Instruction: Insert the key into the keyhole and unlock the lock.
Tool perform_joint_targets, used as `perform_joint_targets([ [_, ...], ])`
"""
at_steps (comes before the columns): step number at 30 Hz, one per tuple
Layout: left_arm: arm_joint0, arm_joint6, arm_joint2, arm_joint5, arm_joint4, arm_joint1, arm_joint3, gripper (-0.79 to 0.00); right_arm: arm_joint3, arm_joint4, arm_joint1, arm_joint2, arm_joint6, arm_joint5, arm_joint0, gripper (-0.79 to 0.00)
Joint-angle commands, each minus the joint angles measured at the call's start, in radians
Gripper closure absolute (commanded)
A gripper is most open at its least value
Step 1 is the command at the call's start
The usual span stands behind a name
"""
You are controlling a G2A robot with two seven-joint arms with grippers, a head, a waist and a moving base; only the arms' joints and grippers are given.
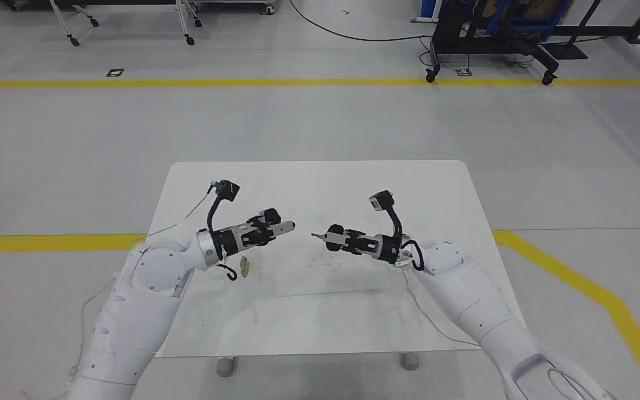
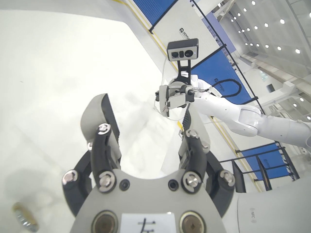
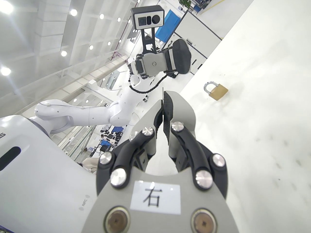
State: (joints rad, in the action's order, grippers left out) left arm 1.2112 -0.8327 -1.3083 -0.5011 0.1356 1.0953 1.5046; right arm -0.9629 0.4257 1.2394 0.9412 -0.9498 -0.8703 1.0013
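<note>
**Key in hand, lock lying loose**

R gripper [image 3: 165, 100] is pinching the key [image 3: 162, 92] w/ jaws all but shut on it, the thin blade poking out past the tips. L gripper [image 2: 145, 116] is hanging wide open w/ nothing in it, above the table [image 1: 400, 185]. It's facing the R one tip to tip, near but apart. The padlock [image 3: 217, 90] is lying flat on the table, shackle looking shut. It's sitting beside the L forearm, apart from both grippers, on the robot's side of the top.

Judged step: pre-insertion. The key is gripped, but nothing is holding the lock yet. Next move prob. calls for the L gripper going down to the lock and taking its body so the keyhole is facing the key, then lining the blade up w/ the slot. The keyhole itself can't be made out.

Room: mid and far table are giving plenty of space, and the lock is sitting in from the edges. The tight spot is the gap btw. the two grippers.
</note>
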Motion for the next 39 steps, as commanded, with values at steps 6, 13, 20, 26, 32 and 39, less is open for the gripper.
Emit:
perform_joint_targets([
  [6,0.134,0.045,-0.209,-0.069,0.446,-0.049,0.235,-0.785,-0.001,0.002,-0.003,0.007,0.003,-0.003,0.002,0.000],
  [13,0.278,0.119,-0.170,-0.006,0.928,-0.058,0.308,-0.785,-0.001,0.002,-0.003,0.007,0.003,-0.003,0.002,0.000],
  [20,0.274,0.162,-0.055,0.084,1.112,-0.048,0.247,-0.674,-0.001,0.002,-0.003,0.007,0.003,-0.003,0.002,0.000],
  [26,0.233,0.135,-0.006,0.111,1.129,-0.041,0.194,-0.376,-0.001,0.002,-0.003,0.007,0.003,-0.003,0.002,0.000],
  [32,0.204,0.110,0.033,0.112,1.158,-0.036,0.163,-0.157,-0.001,0.002,-0.003,0.007,0.003,-0.003,0.002,0.000],
  [39,0.189,0.130,0.043,0.121,1.180,-0.034,0.146,0.000,-0.001,0.002,-0.003,0.007,0.003,-0.003,0.002,0.000],
])
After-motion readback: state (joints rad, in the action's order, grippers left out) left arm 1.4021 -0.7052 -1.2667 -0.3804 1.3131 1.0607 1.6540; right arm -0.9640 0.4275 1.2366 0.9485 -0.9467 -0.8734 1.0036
